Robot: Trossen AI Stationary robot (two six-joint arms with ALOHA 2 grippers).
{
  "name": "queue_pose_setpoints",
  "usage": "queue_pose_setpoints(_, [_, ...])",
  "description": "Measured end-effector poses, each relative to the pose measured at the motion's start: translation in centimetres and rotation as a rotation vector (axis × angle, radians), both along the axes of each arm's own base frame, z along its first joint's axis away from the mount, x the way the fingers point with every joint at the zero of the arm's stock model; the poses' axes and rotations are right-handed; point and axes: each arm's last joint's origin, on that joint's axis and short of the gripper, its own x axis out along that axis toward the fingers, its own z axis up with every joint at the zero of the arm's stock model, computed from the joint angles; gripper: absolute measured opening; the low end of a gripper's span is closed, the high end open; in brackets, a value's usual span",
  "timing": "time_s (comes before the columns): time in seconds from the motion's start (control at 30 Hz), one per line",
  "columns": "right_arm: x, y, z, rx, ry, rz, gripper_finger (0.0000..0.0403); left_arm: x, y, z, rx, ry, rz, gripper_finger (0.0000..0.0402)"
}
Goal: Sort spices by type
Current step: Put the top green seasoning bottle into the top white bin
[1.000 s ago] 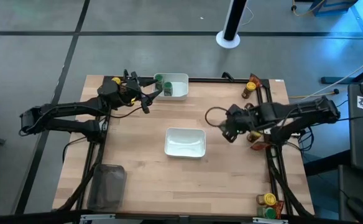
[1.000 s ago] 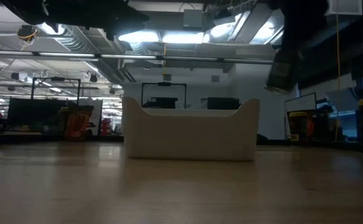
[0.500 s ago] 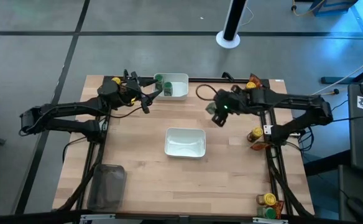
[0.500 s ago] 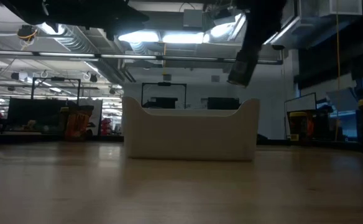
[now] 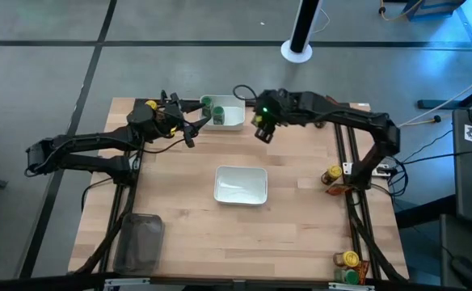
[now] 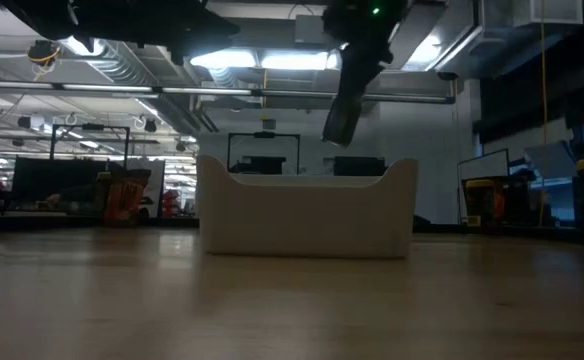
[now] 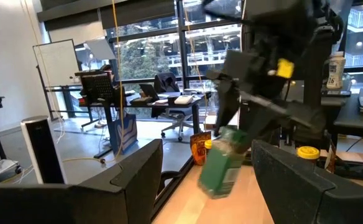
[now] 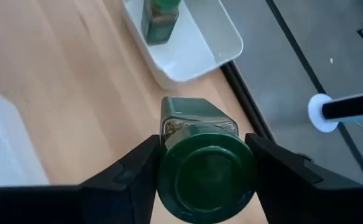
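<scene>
My right gripper (image 5: 262, 128) hangs above the table's far middle, shut on a green-capped spice jar (image 8: 205, 163). It is just right of the far white bowl (image 5: 234, 120), where two green-capped jars (image 5: 212, 109) stand. My left gripper (image 5: 200, 128) waits open at that bowl's left side. A yellow-capped jar (image 5: 331, 174) and a brown-orange packet (image 5: 334, 189) sit at the right edge. More packets (image 5: 326, 111) lie at the far right corner. Jars (image 5: 348, 260) stand at the near right corner. My right gripper pinches the green-capped jar between its two fingers, one finger (image 8: 138, 168) on each side at the cap end (image 8: 206, 177). The cap faces back toward the wrist, so the jar lies along the fingers. The jar (image 6: 344, 105) is lifted clear, tilted, its base pointing down.
A second white bowl (image 5: 241, 185) sits mid-table. A clear grey tray (image 5: 139, 241) lies at the near left corner. Bare wood stretches between the two bowls and along the near edge.
My right gripper, holding the green-capped jar aloft, has swept from the table's right side toward the far edge and leftward. It now hangs beside the far bowl. The left arm has kept still.
</scene>
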Motion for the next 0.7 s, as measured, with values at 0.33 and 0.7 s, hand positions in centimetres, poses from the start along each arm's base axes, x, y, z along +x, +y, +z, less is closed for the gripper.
queue_pose_setpoints(0.33, [2.6, -5.0, -2.2, -0.006, -0.047, 0.021, 0.0216, 0.0, 0.0, 0.0, 0.006, 0.003, 0.001, 0.0235])
queue_pose_setpoints(0.7, [4.2, -8.6, -4.3, 0.0, -0.133, 0.056, 0.0216, 0.0, 0.0, 0.0, 0.007, 0.004, 0.001, 0.0235])
